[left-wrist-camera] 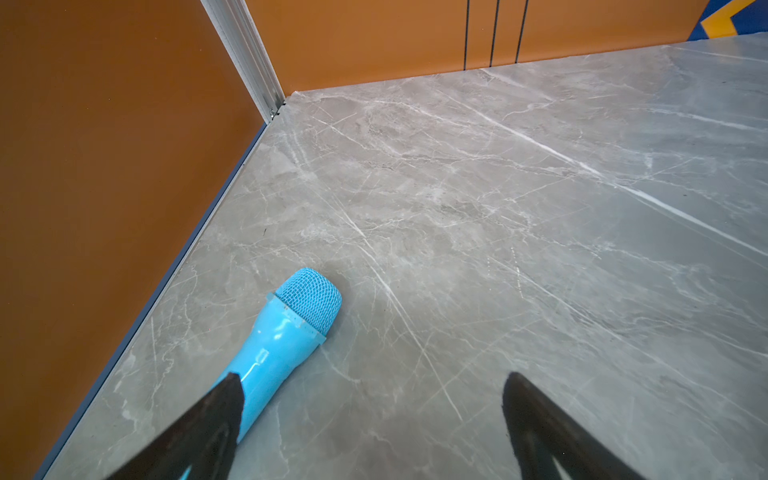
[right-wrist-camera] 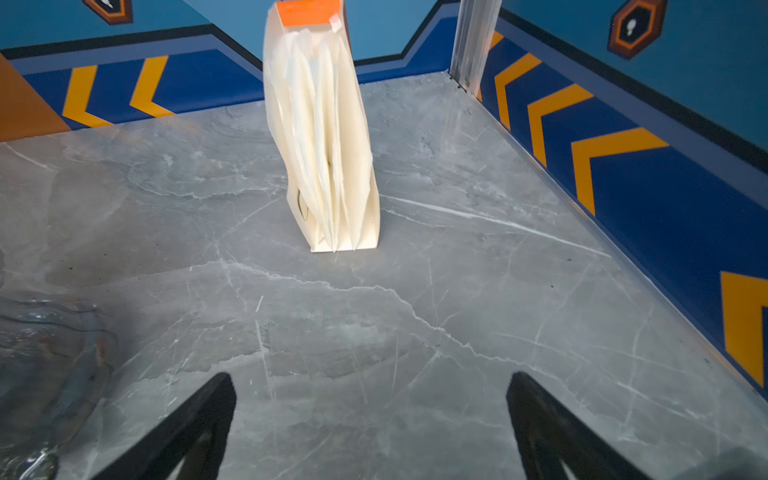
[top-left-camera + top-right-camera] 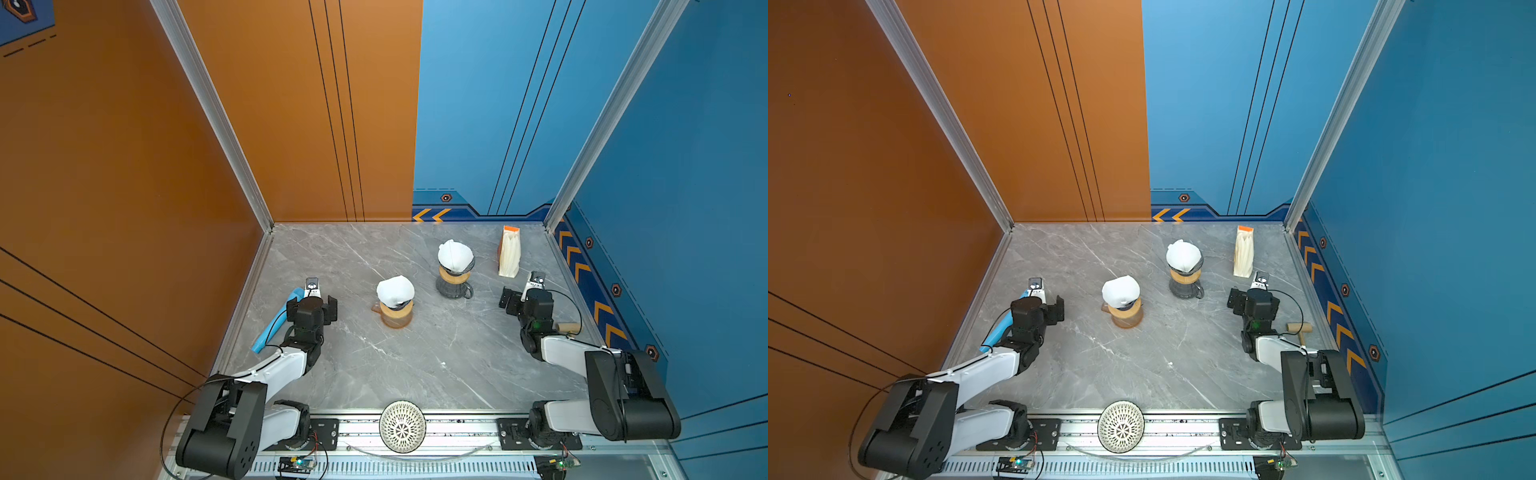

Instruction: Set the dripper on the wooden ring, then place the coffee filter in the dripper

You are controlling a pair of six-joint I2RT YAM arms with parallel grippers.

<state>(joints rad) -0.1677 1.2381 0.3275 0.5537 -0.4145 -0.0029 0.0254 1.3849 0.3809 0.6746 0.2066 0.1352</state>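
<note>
In both top views a white coffee filter (image 3: 395,289) (image 3: 1121,289) sits in a dripper (image 3: 397,311) on an amber carafe at mid-table. Farther back, a second white filter (image 3: 455,253) sits in a dripper (image 3: 454,275) on a dark glass carafe. A standing pack of cream filters (image 3: 509,251) (image 2: 324,145) with an orange top is at the back right. My left gripper (image 3: 311,307) (image 1: 374,376) is open by the left wall, empty. My right gripper (image 3: 525,301) (image 2: 370,376) is open and empty, facing the pack.
A blue microphone (image 3: 274,320) (image 1: 286,332) lies along the left wall beside my left fingers. A wooden mallet (image 3: 569,327) lies by the right wall. A white lattice dome (image 3: 402,426) sits on the front rail. The glass carafe's edge (image 2: 45,353) shows in the right wrist view.
</note>
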